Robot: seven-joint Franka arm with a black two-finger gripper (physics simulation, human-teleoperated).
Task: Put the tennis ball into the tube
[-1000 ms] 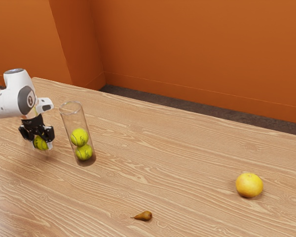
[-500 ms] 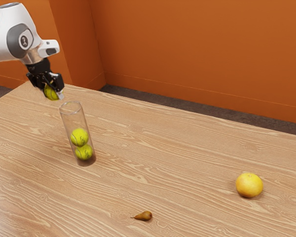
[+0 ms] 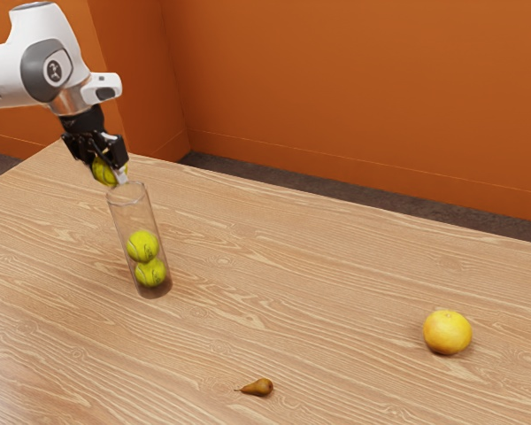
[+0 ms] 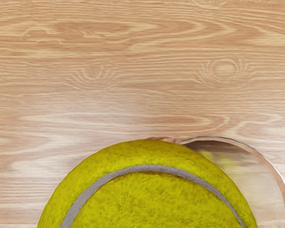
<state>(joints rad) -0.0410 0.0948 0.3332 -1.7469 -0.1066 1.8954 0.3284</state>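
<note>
The gripper [image 3: 110, 173] clamps the ball [image 4: 149, 194]; release while off-centre from the tube [image 3: 134, 218] risks deflection outside.

Three balls [image 3: 142, 246], one tube [image 3: 134, 215], pear [image 3: 260, 387], orange [image 3: 447, 332]

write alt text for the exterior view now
The gripper holds a tennis ball beside the rim of a clear tube with two balls stacked inside; a pear and orange fruit lie on the wooden table.
</note>
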